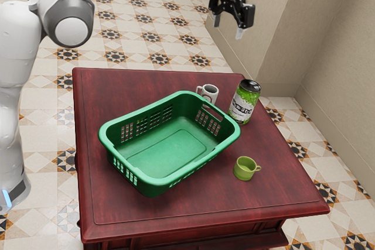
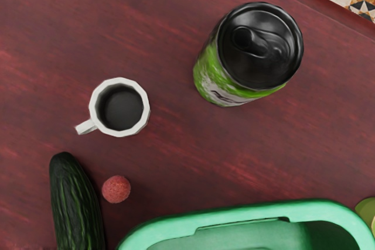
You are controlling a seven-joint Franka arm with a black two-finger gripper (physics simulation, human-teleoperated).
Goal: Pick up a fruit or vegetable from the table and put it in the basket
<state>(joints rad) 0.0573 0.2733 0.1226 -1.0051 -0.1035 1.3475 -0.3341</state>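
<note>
Ext. view: the claw [image 1: 228, 26] hung high over the tabletop [image 1: 293, 185], approx. 1 o'clock of the basket [image 1: 167, 150], fingers spread and released, w/ nothing between them. The white mug [image 1: 211, 92] stood just past the rim at 1 o'clock, the can [image 1: 244, 102] at 2, the green cup [image 1: 243, 171] betw. 3 and 4. Wrist view, mug as hub and can as 12: the cuke [image 2: 76, 209], likely the task's veg, lay on the tabletop approx. 5 o'clock, w/ the basket's rim close beside its lower body; the red ball [image 2: 116, 189], poss. a fruit, sat just beside it, approx. 4. Handling, est.: cuke mod. heavy for its size, firm & stiff, ridged skin prob. a bit slick, able to roll, bruising only under a hard squeeze. Best hold: approx. mid-length, pads across the width, low on both flanks, mod. force; near the tip it'd prob. tilt, and the ball + rim left little finger room on that side. Long axis: flat, approx. 9-to-3 on that same dial, rounded tip twd. 9, the rest running out of frame twd. 3; so the pads wanted to close approx. along 12-to-6.
</note>
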